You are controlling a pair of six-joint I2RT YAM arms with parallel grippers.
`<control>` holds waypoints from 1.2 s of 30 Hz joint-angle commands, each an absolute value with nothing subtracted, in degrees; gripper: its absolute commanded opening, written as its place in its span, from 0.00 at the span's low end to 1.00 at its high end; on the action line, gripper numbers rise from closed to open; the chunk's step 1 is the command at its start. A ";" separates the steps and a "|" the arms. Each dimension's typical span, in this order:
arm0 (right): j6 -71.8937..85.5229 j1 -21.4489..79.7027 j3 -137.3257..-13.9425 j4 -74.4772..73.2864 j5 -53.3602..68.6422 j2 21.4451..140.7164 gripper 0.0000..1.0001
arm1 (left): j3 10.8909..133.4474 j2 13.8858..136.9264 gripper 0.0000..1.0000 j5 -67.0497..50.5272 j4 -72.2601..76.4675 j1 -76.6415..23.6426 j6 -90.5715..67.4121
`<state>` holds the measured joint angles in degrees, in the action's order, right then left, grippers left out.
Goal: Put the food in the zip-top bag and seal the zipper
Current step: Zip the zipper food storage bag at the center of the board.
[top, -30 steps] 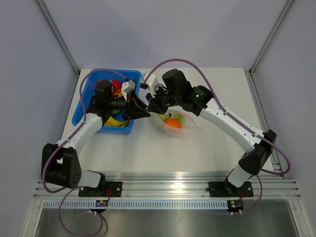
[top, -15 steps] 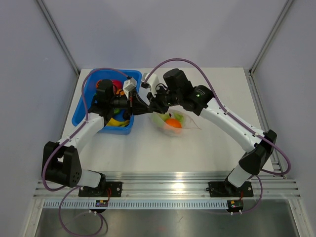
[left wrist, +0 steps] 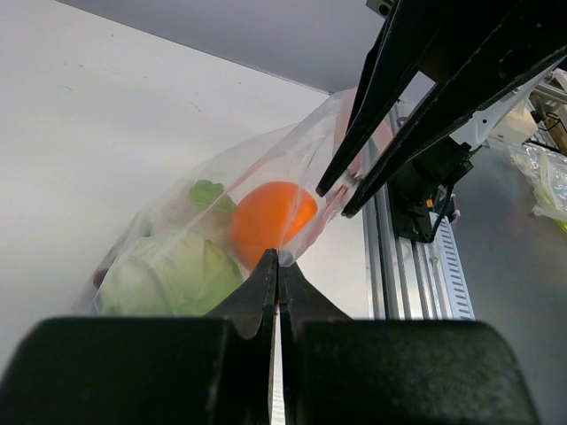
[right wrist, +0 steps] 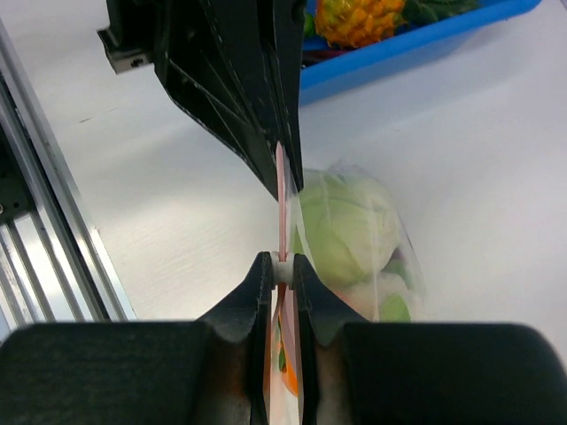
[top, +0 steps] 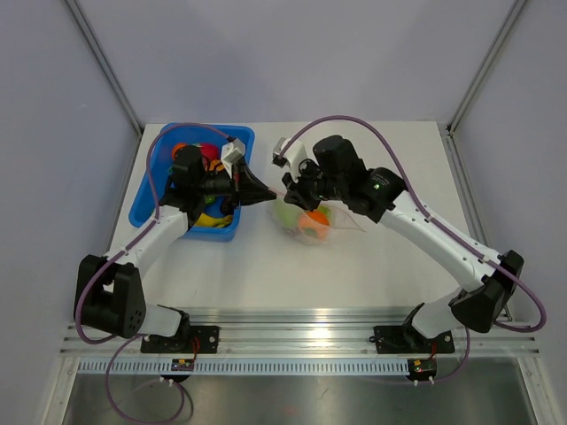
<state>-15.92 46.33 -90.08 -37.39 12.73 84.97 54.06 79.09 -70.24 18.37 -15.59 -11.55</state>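
Sealing step is in hand. The zip-top bag [top: 307,217] is held up above the table [top: 292,274] just right of the blue tray [top: 143,195], between the two tools. Food is already inside it: an orange [left wrist: 273,212], a cabbage [left wrist: 168,279] and some smaller green bits I can't identify.

The left tool [left wrist: 276,266] is fully pinched, with no gap showing between its fingers, and it is biting the near end of the zipper [right wrist: 281,190]. In the right wrist view the pink strip is running straight into its tips. The right tool [right wrist: 283,267] is narrow and clamping the same strip a little further along. A small white piece is sitting between its fingers, maybe a slider, but I can't tell. The strip is standing on edge and looking taut between the two tools, with the bag body hanging off to the side.

Leftover toys [right wrist: 359,18] are sitting in the tray, so not all the food is bagged. Judging by the grips, the loading looks finished anyway.

Next move, my guess: the left tool is anchoring the end while the right tool slides along the strip, away from the left one and toward the far corner. It needs to stay squeezed and in line with the strip. The risk is the film bunching up or the strip slipping out of the anchor.
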 commanded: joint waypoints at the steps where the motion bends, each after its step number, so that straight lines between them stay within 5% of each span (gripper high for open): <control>1: -14.68 45.09 -87.46 -39.46 9.06 80.42 0.00 | 54.14 77.52 0.00 -66.62 24.43 -14.06 -12.48; 36: -1.06 42.01 -63.81 -45.88 -7.29 58.18 0.01 | 58.89 80.95 0.00 -62.23 25.75 -3.69 -18.46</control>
<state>-1.80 42.70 -63.96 -39.31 -2.37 60.20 55.27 81.01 -66.41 22.11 -5.56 -19.09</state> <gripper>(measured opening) 0.154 0.002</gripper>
